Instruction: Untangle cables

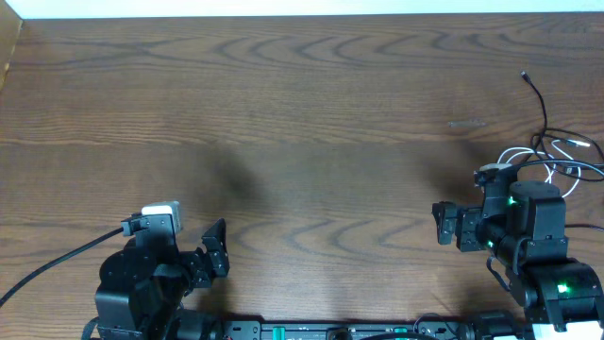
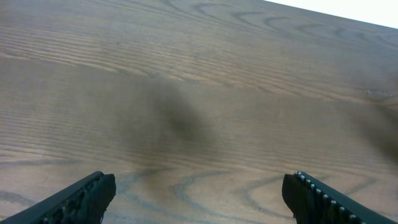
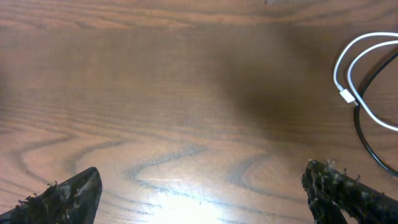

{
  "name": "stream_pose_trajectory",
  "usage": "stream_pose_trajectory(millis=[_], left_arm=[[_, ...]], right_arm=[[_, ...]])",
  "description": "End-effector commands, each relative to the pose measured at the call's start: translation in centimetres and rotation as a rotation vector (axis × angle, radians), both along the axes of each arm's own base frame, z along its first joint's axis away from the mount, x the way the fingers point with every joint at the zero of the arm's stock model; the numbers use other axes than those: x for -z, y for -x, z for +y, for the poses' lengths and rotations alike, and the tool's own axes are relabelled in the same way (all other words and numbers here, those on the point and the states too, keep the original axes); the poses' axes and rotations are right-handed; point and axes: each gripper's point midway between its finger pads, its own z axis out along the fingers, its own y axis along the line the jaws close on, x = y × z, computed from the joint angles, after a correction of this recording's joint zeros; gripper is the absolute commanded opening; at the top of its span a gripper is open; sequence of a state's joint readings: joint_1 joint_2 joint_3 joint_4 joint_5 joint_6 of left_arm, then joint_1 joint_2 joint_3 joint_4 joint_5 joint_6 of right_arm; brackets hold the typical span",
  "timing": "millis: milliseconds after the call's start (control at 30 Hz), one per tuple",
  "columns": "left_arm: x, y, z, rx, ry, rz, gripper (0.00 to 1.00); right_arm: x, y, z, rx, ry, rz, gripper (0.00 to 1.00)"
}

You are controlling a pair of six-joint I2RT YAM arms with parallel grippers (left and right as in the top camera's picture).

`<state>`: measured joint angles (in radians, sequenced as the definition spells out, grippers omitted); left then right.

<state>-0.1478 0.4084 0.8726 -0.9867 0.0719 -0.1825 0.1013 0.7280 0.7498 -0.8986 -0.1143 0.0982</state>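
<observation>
The two cables lie tangled at the right side of the wooden table. The thin black cable (image 1: 542, 109) runs from a small plug at the far end down into the loops of the white cable (image 1: 550, 157), partly hidden behind my right arm. In the right wrist view the white cable (image 3: 346, 67) loops at the upper right with its plug end down, and the black cable (image 3: 364, 134) crosses beside it. My right gripper (image 1: 443, 223) (image 3: 202, 183) is open and empty, left of the cables. My left gripper (image 1: 216, 249) (image 2: 199, 190) is open and empty over bare wood.
A thick black wire (image 1: 52, 264) runs from the left arm to the table's left front edge. The table's far edge (image 1: 302, 16) runs along the top, against a white strip. A faint mark (image 1: 465, 123) is on the wood left of the cables.
</observation>
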Motion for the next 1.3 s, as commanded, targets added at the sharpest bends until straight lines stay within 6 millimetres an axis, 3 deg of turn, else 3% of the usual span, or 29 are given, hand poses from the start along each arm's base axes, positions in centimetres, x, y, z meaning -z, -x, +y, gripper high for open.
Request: stream_pose_trajectory(millis=[0,167,400,533,1033,1267], left_arm=[[0.1,0.0,0.2,-0.01,-0.004,0.0,0.91],[0.1,0.0,0.2,-0.01,-0.004,0.0,0.91],[0.1,0.0,0.2,-0.01,-0.004,0.0,0.91],[0.1,0.0,0.2,-0.01,-0.004,0.0,0.91],[0.1,0.0,0.2,-0.01,-0.004,0.0,0.91],[0.1,0.0,0.2,-0.01,-0.004,0.0,0.91]], right_arm=[[0.5,0.6,-0.1,-0.002,0.01,0.023,0.99],[-0.9,0.5,-1.2,0.049,0.025,-0.056,0.99],[-7.1,0.2,-2.2,0.097,0.001,-0.384,0.99],[-9.2,0.4,-2.7,0.121,0.001,-0.55,0.99],[-10.2,-1.2,-1.8,0.082,-0.063,-1.069,0.99],[-9.4,-1.0,-1.5,0.07,-0.081,-1.194,0.99]])
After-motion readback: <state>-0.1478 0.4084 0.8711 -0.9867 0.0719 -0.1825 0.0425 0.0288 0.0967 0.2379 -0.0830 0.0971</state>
